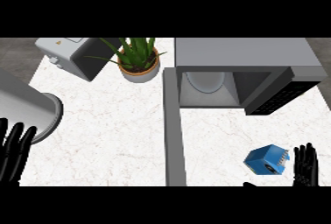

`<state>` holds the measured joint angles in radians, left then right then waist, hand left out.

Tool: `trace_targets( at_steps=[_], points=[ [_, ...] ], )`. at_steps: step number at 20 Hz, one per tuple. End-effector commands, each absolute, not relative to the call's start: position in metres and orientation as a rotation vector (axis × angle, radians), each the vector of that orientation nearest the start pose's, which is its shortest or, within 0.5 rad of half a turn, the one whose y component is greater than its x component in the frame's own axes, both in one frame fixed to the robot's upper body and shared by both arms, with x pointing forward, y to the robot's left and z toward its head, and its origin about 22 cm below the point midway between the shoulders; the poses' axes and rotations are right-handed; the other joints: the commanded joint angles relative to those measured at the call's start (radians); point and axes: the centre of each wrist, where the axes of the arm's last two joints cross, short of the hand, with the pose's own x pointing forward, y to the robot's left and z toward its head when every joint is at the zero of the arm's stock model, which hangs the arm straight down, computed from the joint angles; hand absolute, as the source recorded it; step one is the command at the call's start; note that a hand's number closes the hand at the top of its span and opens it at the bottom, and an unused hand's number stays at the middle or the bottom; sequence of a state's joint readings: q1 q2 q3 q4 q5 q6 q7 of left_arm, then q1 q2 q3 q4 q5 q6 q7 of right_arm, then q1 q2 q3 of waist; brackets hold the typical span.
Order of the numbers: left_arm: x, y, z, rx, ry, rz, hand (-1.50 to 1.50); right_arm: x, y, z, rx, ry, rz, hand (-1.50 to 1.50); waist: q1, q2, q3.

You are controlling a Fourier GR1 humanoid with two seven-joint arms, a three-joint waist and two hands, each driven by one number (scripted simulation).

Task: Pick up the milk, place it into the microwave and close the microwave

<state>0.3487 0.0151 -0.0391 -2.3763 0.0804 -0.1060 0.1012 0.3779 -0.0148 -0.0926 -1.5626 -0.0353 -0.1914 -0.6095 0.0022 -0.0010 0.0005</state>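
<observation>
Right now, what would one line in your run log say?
milk: on counter, untouched | right hand: open beside milk | left hand: open, resting | microwave: door open

Small blue milk carton (266,160) sitting tilted on the white marble counter, lower right, with a pale printed label on one face. Grey microwave (249,70) at the back right, well apart from it, door (172,131) swung wide open and a pale round plate (207,82) showing inside the cavity.

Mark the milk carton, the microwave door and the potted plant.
milk carton (265,160), head view, blue top face.
microwave door (173,131), head view, open door's grey edge.
potted plant (138,73), head view, pot's wall.
</observation>
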Motion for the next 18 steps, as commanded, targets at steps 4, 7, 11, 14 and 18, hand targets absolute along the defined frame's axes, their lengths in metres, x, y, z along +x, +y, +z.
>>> trace_targets(
  at_steps=[4,7,11,14,18],
  points=[
    [0.126,0.244,0.127,-0.014,-1.980,-0.022,-1.50,0.129,-0.293,-0.108,-0.398,-1.790,-0.254,-1.50,0.000,0.000,0.000],
    [0.135,0.240,0.138,-0.003,-1.963,-0.027,-1.50,0.144,-0.310,-0.109,-0.397,-1.790,-0.287,-1.50,-0.001,0.001,0.000],
    [0.131,0.241,0.115,0.000,-1.967,-0.032,-1.50,0.146,-0.307,-0.138,-0.412,-1.781,-0.270,-1.50,0.003,0.001,0.000],
    [0.115,0.262,0.114,-0.026,-1.968,-0.038,-1.50,0.156,-0.317,-0.142,-0.435,-1.783,-0.235,-1.50,0.006,0.000,-0.001],
    [0.121,0.245,0.122,-0.037,-1.966,-0.022,-1.50,0.155,-0.325,-0.164,-0.392,-1.773,-0.209,-1.50,0.004,0.001,0.000]
  ],
)
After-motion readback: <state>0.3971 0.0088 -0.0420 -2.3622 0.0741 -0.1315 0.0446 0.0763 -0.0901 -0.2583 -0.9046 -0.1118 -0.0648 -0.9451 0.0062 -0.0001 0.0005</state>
